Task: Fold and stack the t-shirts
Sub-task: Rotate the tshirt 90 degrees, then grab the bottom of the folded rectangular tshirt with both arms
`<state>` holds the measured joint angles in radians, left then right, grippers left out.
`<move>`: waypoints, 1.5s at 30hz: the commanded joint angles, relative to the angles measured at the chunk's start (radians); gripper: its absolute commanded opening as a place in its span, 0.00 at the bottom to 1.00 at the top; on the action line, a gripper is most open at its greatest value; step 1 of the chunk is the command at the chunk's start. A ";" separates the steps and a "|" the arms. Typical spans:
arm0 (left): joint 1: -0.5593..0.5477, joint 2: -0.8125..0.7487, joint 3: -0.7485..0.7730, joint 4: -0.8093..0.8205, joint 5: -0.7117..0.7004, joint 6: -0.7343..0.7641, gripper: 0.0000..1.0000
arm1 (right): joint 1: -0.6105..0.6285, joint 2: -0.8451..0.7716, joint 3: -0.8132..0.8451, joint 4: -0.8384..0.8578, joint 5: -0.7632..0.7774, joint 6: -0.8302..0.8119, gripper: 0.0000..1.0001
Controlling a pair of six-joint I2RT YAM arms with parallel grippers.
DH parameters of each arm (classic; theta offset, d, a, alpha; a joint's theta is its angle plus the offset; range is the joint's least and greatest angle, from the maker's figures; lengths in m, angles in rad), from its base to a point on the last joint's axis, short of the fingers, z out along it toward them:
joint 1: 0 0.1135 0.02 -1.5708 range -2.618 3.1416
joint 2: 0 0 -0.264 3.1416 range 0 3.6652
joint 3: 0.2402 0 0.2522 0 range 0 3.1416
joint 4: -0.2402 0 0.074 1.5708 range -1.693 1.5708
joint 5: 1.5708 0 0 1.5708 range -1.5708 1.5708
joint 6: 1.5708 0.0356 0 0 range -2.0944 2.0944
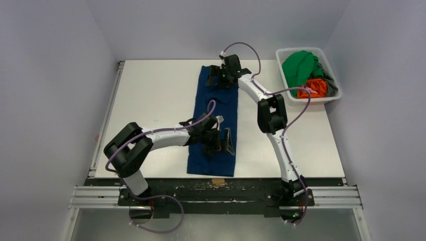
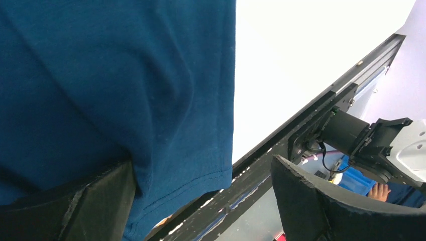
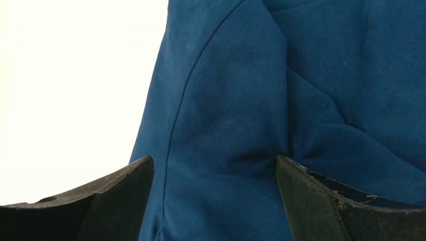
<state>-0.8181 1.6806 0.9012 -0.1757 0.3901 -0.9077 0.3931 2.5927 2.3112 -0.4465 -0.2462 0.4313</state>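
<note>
A navy blue t-shirt (image 1: 228, 103) lies on the white table (image 1: 155, 110), folded into a long narrow strip running from far to near. My left gripper (image 1: 222, 143) hovers open over its near end. In the left wrist view the left gripper (image 2: 203, 201) straddles the shirt's hemmed corner (image 2: 201, 170), one finger on the cloth and the other past its edge. My right gripper (image 1: 219, 79) is at the far end, open. In the right wrist view the right gripper (image 3: 216, 201) has creased blue cloth (image 3: 241, 115) between its fingers. Green (image 1: 299, 68), orange (image 1: 312, 88) and dark grey (image 1: 329, 80) t-shirts lie bunched in the basket.
The white slotted basket (image 1: 331, 96) stands at the table's back right corner. A dark rail (image 1: 221, 193) carrying both arm bases runs along the near edge. Grey walls close in the left, back and right sides.
</note>
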 commanded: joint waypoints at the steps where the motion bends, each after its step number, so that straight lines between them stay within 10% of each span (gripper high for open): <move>1: -0.039 0.063 0.042 -0.060 -0.001 -0.016 1.00 | 0.016 0.012 0.037 -0.013 -0.027 -0.056 0.90; 10: -0.062 -0.069 0.115 -0.138 -0.070 0.047 1.00 | 0.016 -0.293 -0.044 0.002 0.065 -0.156 0.94; 23: -0.063 -0.694 -0.299 -0.368 -0.406 -0.012 1.00 | 0.085 -1.120 -1.246 0.168 0.151 0.130 0.92; 30: -0.062 -0.792 -0.478 -0.308 -0.404 -0.091 0.94 | 0.258 -1.284 -1.575 0.124 0.107 0.287 0.83; 45: -0.062 -0.536 -0.458 -0.207 -0.448 -0.128 0.15 | 0.499 -1.424 -1.853 0.190 0.107 0.426 0.63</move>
<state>-0.8783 1.1046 0.4488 -0.3592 -0.0105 -1.0225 0.8795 1.1522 0.4904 -0.2981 -0.1741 0.8158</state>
